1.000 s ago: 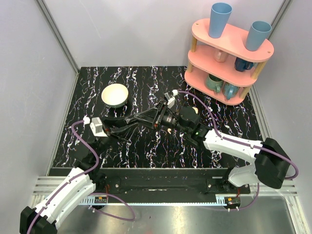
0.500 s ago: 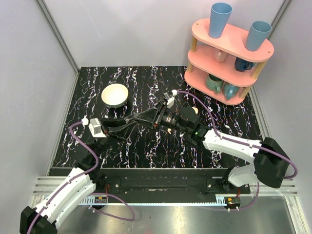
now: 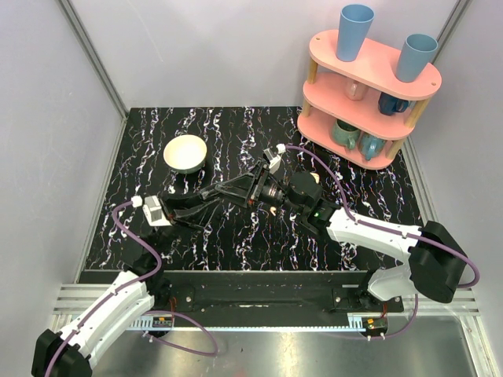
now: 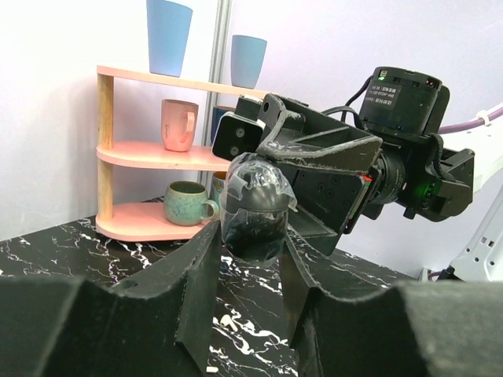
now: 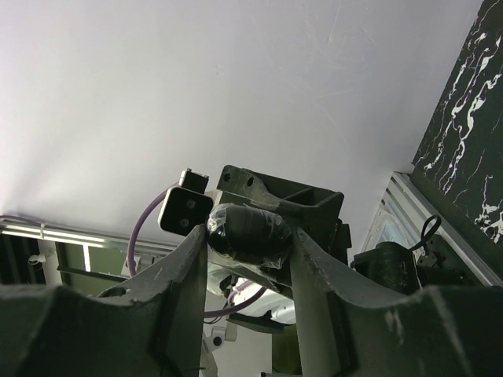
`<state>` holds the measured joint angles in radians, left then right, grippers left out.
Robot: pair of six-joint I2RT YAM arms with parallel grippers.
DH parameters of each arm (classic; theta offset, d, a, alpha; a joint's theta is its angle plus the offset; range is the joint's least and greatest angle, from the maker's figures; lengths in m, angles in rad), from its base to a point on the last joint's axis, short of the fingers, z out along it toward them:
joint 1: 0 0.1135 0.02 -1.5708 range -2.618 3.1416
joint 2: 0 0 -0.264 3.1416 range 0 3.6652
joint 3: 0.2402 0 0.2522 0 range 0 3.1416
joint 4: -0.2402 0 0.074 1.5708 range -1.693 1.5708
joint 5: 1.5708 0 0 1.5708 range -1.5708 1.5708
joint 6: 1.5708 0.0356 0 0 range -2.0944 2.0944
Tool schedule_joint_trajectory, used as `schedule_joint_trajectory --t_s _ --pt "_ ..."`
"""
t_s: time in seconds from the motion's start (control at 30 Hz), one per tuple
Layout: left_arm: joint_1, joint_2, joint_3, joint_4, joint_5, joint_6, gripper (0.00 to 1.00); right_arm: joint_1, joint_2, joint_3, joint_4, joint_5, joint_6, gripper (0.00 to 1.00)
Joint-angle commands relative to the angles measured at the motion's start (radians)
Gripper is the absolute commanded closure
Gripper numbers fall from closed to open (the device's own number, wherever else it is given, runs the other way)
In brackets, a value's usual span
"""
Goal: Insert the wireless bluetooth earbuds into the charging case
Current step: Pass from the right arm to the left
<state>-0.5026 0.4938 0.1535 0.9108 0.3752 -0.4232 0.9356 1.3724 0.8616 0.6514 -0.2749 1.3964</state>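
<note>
On a black marbled table [image 3: 236,236] boxed in by pale grey panels [image 3: 220,55], two arms meet mid-surface. A cream bowl [image 3: 185,153] sits at far left, and a pink rack [image 3: 369,86] of cups and mugs stands in the far right corner. The left gripper [image 4: 250,239] and right gripper [image 5: 250,234] face each other nose to nose. Each pair of fingers is drawn in narrow against the same dark, glossy lump [image 4: 255,200], clear of the table. What the lump is cannot be told. A cream sliver, seemingly the case [image 3: 271,210], peeks out just beside the right gripper's near side, mostly covered. The earbuds cannot be made out in any view. The right wrist camera sees mostly wall.
</note>
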Motion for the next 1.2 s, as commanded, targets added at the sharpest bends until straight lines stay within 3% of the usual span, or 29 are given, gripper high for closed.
schedule_joint_trajectory --t_s 0.0,0.33,1.03,1.17 --pt "-0.002 0.003 0.009 0.097 -0.019 0.004 0.61 0.005 -0.004 0.037 0.051 -0.014 0.007 1.0" --pt "-0.002 0.026 0.008 0.131 -0.013 0.014 0.67 0.005 0.001 0.036 0.053 -0.015 0.01 1.0" --pt "-0.004 0.061 0.017 0.18 -0.022 -0.009 0.54 0.005 0.01 0.028 0.056 -0.01 0.015 1.0" --pt "-0.004 0.065 0.018 0.18 -0.018 -0.006 0.59 0.005 0.01 0.028 0.06 -0.012 0.016 1.0"
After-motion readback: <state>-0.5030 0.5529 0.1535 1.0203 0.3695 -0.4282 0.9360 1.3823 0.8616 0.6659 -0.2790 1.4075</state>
